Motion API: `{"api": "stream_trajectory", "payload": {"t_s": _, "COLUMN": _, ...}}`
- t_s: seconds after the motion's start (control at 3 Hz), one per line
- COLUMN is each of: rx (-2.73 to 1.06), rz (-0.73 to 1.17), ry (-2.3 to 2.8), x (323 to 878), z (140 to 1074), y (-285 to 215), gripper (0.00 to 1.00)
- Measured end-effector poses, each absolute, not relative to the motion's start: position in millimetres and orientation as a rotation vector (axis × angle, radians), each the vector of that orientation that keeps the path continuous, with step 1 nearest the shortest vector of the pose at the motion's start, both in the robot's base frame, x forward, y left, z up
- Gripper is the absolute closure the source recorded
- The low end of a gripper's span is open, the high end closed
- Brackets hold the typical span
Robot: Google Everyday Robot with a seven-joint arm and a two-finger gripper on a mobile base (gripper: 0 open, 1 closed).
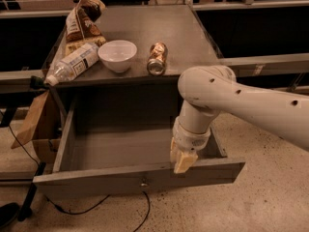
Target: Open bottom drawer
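Observation:
A grey drawer (140, 178) stands pulled far out from under the grey counter (145, 23). Its inside shows empty. A small knob (143, 183) sits on its front panel. My gripper (181, 162) hangs from the white arm (231, 105) and points down at the drawer's front edge, right of the middle, with its tan fingers (184, 161) over the top of the front panel.
On the counter lie a plastic bottle (72, 62), a white bowl (117, 55), a tipped can (157, 58) and a brown snack bag (81, 19). A cardboard box (34, 124) and cables (19, 149) sit on the floor at the left.

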State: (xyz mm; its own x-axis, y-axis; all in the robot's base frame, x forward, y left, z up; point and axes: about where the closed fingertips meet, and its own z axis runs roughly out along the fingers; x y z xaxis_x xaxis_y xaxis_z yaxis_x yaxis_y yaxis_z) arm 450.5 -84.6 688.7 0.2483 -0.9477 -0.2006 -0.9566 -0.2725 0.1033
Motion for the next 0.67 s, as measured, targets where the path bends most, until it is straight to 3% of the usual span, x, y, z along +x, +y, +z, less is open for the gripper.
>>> {"api": "stream_trajectory", "payload": {"t_s": 0.67, "rx": -2.45, "rz": 0.347, "ry": 1.87, "x": 450.5, "z": 688.7, "y": -84.6, "gripper": 0.11}}
